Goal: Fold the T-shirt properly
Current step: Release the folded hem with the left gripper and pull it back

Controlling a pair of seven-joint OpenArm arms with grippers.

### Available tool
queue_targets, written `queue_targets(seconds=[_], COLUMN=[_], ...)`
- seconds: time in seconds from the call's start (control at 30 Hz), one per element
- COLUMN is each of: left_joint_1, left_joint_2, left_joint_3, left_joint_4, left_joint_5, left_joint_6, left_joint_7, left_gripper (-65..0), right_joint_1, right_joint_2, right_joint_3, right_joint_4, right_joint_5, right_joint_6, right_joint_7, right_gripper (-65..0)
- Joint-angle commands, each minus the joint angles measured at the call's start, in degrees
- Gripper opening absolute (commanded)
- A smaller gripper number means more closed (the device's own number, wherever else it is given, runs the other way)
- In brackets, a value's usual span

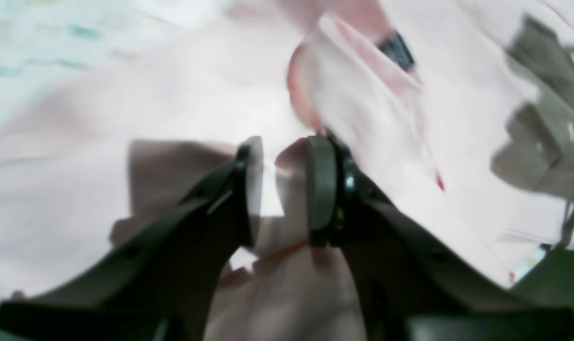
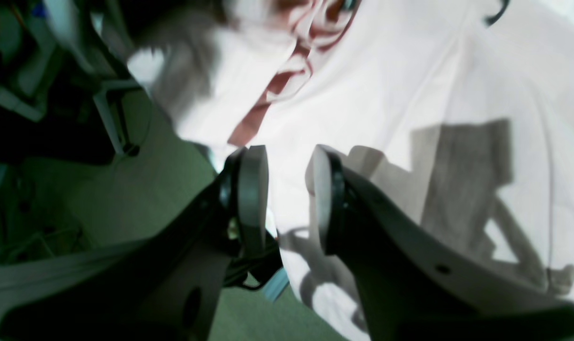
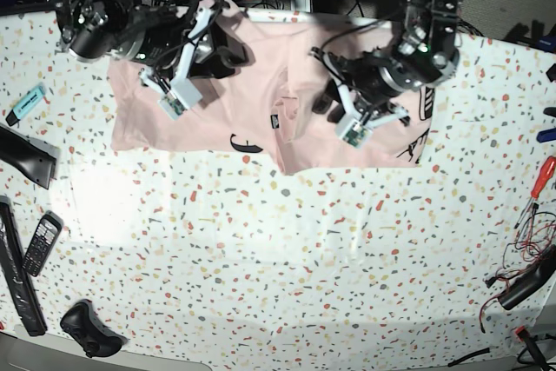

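Observation:
The pale pink T-shirt (image 3: 261,84) lies spread across the far half of the speckled table, its near edge uneven. A neck label (image 3: 274,121) and a small black graphic (image 3: 241,141) show near its middle, and black lettering (image 3: 419,128) marks its right end. My left gripper (image 3: 352,132) hovers over the shirt's right part. In the left wrist view its jaws (image 1: 285,142) stand apart above the cloth, just short of the collar and its black label (image 1: 395,49). My right gripper (image 3: 171,102) hangs over the shirt's left part, its jaws (image 2: 287,151) apart, with the T-shirt (image 2: 410,94) below.
A teal marker (image 3: 28,102), a dark bar (image 3: 26,158), a handset (image 3: 42,243) and a black controller (image 3: 87,327) lie along the left edge. A red screwdriver (image 3: 543,175) and cables (image 3: 521,284) sit at the right. Bare table (image 3: 278,258) spans the near half.

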Motion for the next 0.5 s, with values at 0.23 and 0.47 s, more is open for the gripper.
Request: queue_targets(seconds=[0.23,0.47], left_joint_1=[-8.72,-12.81], left_joint_2=[2.49,2.69], left_joint_3=[10.67,12.26], left_joint_4=[-7.69,-12.41], left_joint_5=[-0.22,-0.28], left_joint_6=[6.91,7.69], left_joint_7=[-2.58,-2.75], left_gripper=[-50.0,-49.9], right_joint_1=[0.28,0.28], right_joint_2=[0.48,0.48], right_joint_3=[0.20,0.20], right_joint_4=[0.98,0.98], right_joint_5=[1.36,1.66], right_joint_6=[0.32,0.32], right_joint_7=[0.96,-0.96], right_gripper=[-48.6,-48.6])
